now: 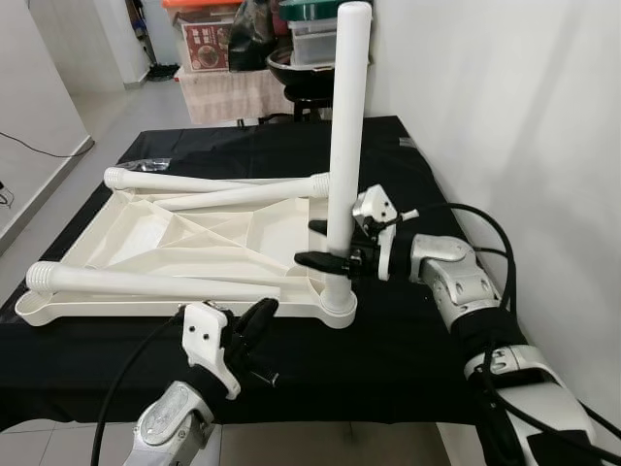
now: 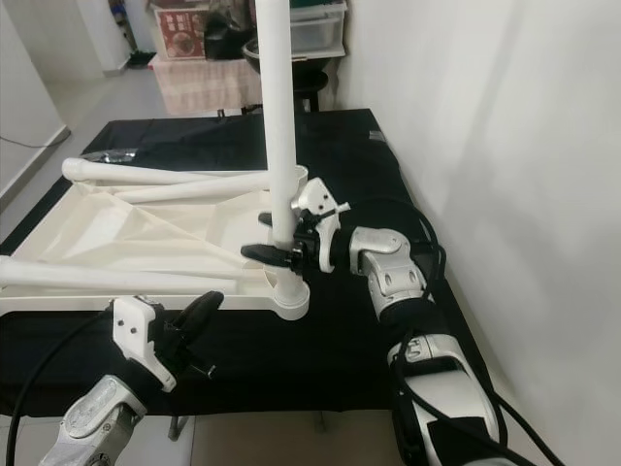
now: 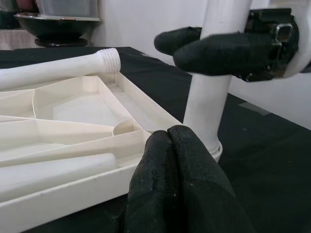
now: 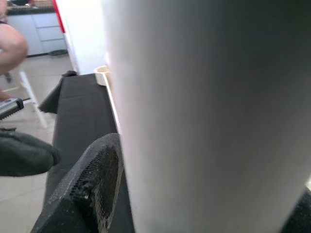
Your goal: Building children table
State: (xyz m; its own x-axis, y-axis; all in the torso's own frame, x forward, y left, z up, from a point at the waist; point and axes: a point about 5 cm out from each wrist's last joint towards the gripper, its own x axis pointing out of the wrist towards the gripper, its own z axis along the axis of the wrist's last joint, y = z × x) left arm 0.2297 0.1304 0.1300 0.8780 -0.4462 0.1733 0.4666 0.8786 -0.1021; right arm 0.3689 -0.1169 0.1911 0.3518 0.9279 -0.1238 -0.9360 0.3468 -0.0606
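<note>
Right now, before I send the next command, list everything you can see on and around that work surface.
Tabletop: 1, white, lying upside down on the black cloth, ribbed underside up.
Upright leg: 1, white, standing in the tabletop's near right corner socket.
Loose legs: 3, white, lying across the tabletop; one along the near edge, two toward the far edge.
Black cloth: 1, covering the work surface.
Storage boxes: several, behind the work surface; contents unclear.
Right gripper: fingers closed around the upright leg, low down.
Left gripper: fingers together, just off the tabletop's near edge, holding nothing.
</note>
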